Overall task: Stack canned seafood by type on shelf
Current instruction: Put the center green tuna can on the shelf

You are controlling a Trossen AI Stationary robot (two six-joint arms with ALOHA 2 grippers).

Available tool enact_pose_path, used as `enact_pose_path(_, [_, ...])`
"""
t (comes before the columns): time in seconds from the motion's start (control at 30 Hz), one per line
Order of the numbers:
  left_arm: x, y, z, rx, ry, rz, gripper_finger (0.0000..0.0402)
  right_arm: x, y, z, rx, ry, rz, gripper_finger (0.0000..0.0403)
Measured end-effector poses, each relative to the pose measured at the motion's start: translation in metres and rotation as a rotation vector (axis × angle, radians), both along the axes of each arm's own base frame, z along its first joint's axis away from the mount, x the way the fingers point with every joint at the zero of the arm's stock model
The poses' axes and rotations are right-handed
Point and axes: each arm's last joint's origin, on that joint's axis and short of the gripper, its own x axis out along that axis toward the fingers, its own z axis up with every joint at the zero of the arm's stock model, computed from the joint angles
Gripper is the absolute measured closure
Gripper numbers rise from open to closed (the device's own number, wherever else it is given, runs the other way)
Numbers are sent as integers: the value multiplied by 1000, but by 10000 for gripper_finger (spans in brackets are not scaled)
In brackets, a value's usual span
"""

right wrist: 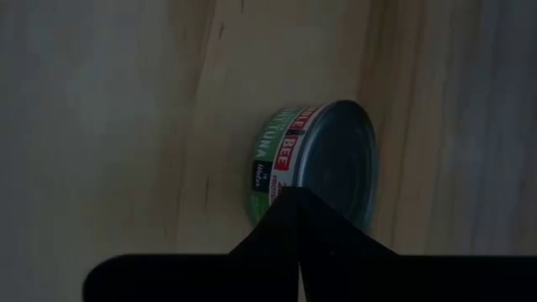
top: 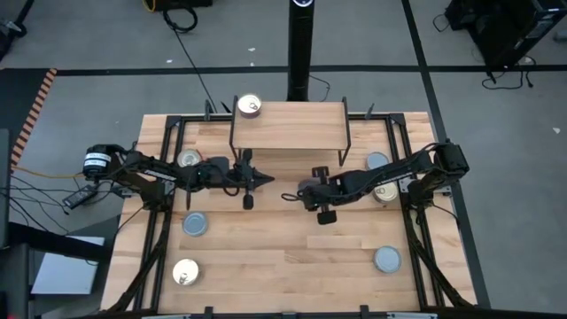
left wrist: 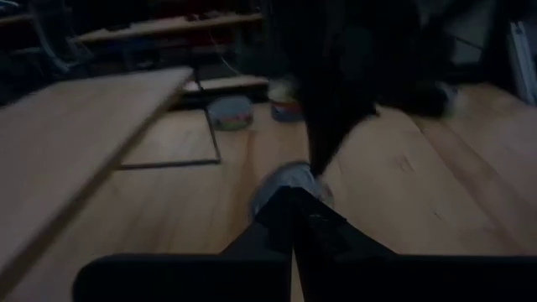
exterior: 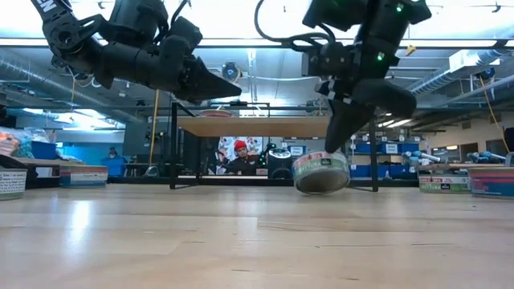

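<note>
The shelf [top: 292, 124] stands at the table's far middle, with one gold-lidded tin [top: 250, 106] on its left far corner. My right gripper [top: 285, 197] is shut in front of the shelf, slanting down onto a green-labelled tin with a blue-grey lid [right wrist: 323, 159]. That tin sits tilted on the table [exterior: 321, 172]; the arm hides it in the high view. My left gripper [top: 268, 180] is shut and hovers at about board height [exterior: 235, 91], just left of the right gripper, touching nothing. My right gripper meets the tin with its shut fingertips [right wrist: 294, 197] at the lid's rim [right wrist: 336, 210], coming slanting from above and the table's right. The tin is tilted, one edge of its base [exterior: 315, 189] on the table.
Other tins lie around: gold-lidded [top: 188, 159], [top: 185, 272] and blue-grey [top: 195, 224] on the left; blue-grey [top: 377, 161], [top: 387, 259] and gold-lidded [top: 385, 190] on the right. Bare wood lies in the near middle. A black pole [top: 299, 53] stands behind the shelf.
</note>
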Motion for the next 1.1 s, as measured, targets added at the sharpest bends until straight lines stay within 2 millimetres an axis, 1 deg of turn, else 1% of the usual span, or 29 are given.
enact_pose_path(0.1, [0,-8,-4,50,43,-52,381,1,0,2,-1,-6,1,402])
enact_pose_path(0.17, [0,-16,-5,87,52,-56,365,2,0,3,-1,-10,0,402])
enact_pose_path(0.33, [4,-32,-11,143,87,-38,302,2,0,3,-3,-14,-6,402])
enact_pose_path(0.5, [25,-43,-25,177,149,8,233,2,0,3,-3,-16,-8,402])
enact_pose_path(0.63, [45,-47,-36,255,192,31,196,2,0,3,44,-23,-40,400])
enact_pose_path(0.77, [61,-48,-40,273,204,32,181,1,2,2,156,-5,-41,369])
enact_pose_path(0.93, [71,-49,-43,274,208,31,178,-3,2,-7,136,7,-38,320])
enact_pose_path(1.0, [71,-49,-44,275,217,30,178,-7,-1,-13,129,28,-45,312])
enact_pose_path(1.1, [71,-49,-44,275,215,30,178,-7,-3,-18,101,9,-46,313])
